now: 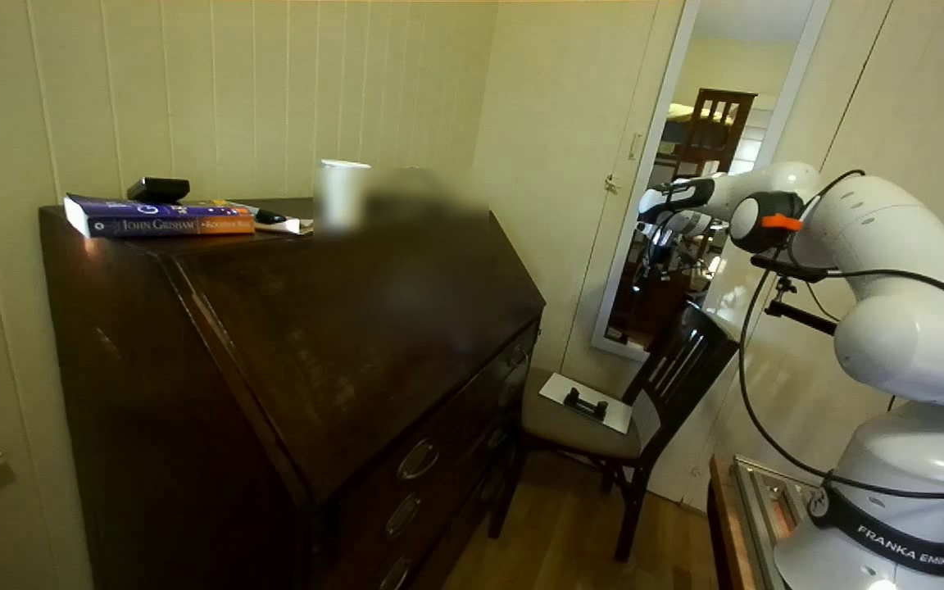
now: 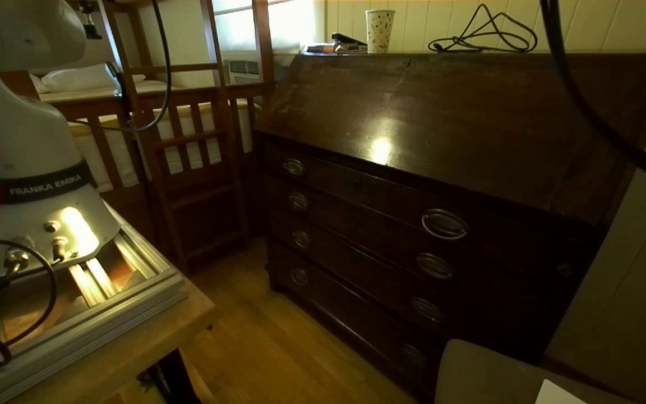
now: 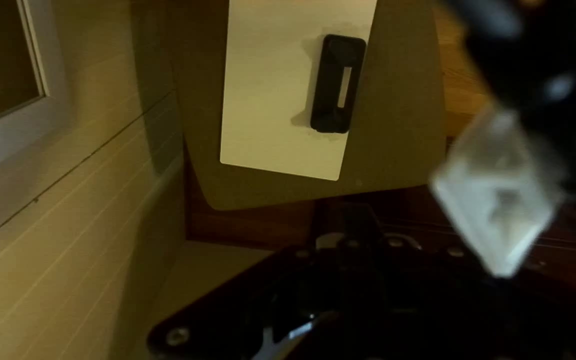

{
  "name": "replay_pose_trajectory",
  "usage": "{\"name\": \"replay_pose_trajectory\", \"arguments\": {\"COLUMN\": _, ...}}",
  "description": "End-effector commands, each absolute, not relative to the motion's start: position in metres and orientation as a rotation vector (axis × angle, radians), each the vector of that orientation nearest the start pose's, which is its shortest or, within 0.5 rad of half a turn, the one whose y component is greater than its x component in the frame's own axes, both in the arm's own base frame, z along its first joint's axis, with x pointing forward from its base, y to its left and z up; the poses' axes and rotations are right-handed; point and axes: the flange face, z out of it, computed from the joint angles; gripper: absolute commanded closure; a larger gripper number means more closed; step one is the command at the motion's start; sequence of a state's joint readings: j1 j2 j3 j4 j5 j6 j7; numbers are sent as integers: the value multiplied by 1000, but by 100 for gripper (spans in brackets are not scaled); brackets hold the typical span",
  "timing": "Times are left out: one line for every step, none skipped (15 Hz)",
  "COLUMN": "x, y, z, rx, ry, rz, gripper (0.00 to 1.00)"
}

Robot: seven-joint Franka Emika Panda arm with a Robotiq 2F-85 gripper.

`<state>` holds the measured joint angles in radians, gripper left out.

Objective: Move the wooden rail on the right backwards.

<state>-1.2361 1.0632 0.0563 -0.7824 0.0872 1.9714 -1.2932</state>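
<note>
Evidently the hand [image 3: 360, 218] is pressed together: it ends in one narrow dark tip, jutting up from the lower part of the wrist view, and its black body merges with the dim wood behind, so whether that tip touches anything cannot be told. Just above the tip in that view lies the chair seat [image 3: 398, 150], bearing a white board [image 3: 268, 100] with a black oblong piece [image 3: 332, 82] on it. To the right shows a pale diamond shape [image 3: 498, 210], too blurred to name.

As for the wooden rail [image 2: 565, 268], it is at the right end of the table [image 1: 161, 369], under the lower edge of the slanted lid [image 2: 497, 123] and beside the drawers [image 2: 368, 193], where a small glint shows; its outline sinks into shadow, so how far it stands out is too dark to tell. On top of the table, in both exterior views, an upright paper cup [image 2: 379, 31] stands near a book [image 1: 169, 223]. Across from the drawers the white arm [image 2: 31, 129] rises from a metal frame [image 2: 110, 320].
</note>
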Motion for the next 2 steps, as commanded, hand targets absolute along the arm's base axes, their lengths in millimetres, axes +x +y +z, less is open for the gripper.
{"name": "replay_pose_trajectory", "arguments": {"x": 294, "y": -750, "z": 302, "rx": -3198, "ry": -83, "rz": -268, "gripper": 99}}
{"name": "replay_pose_trajectory", "arguments": {"x": 293, "y": -747, "z": 308, "rx": -3191, "ry": -82, "rz": -269, "gripper": 99}}
